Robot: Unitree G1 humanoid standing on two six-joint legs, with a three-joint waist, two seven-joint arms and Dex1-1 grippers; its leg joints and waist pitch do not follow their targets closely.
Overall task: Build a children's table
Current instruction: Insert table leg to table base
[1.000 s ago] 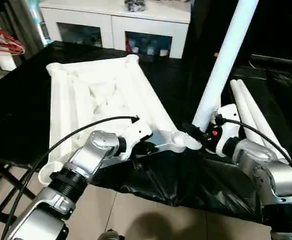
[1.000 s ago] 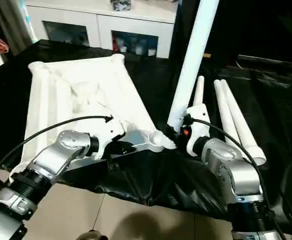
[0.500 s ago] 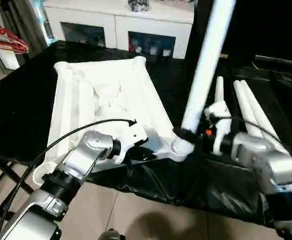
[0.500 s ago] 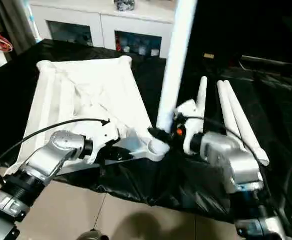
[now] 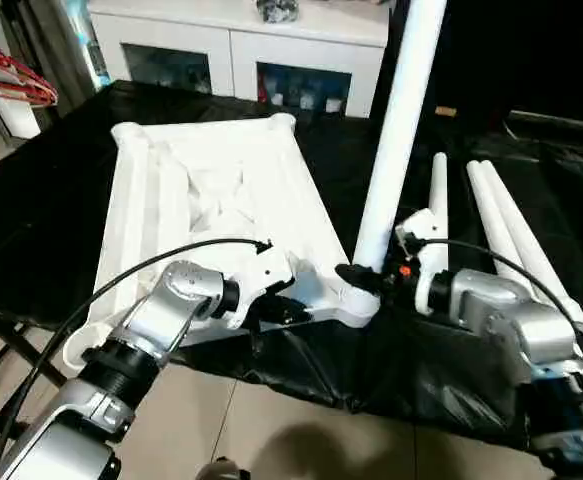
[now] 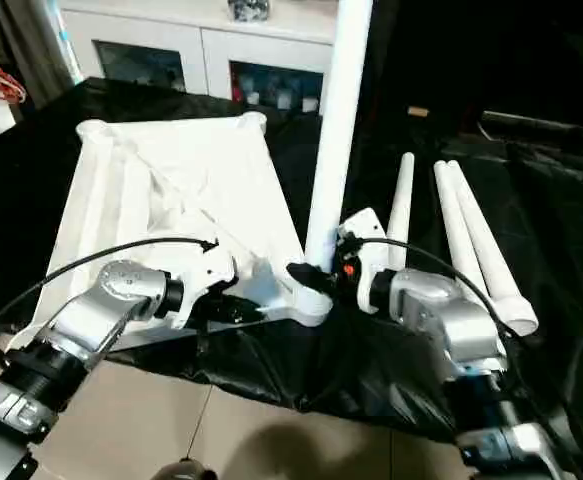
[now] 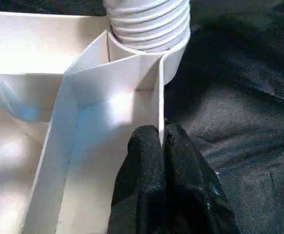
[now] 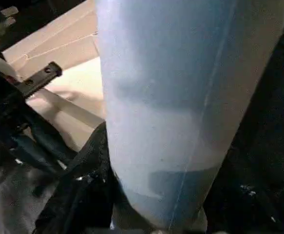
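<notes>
Leg (image 5: 396,130) upright in table top's (image 5: 206,200) near corner socket (image 5: 356,300), right gripper (image 5: 363,277) jaws clamped on it; left gripper (image 7: 162,146) jaws pinched on rib. Keep leg plumb while twisting.

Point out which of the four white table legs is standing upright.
The leg held by the right gripper, its lower end at the tabletop's near corner socket. The other three legs lie flat on the black cloth.
</notes>
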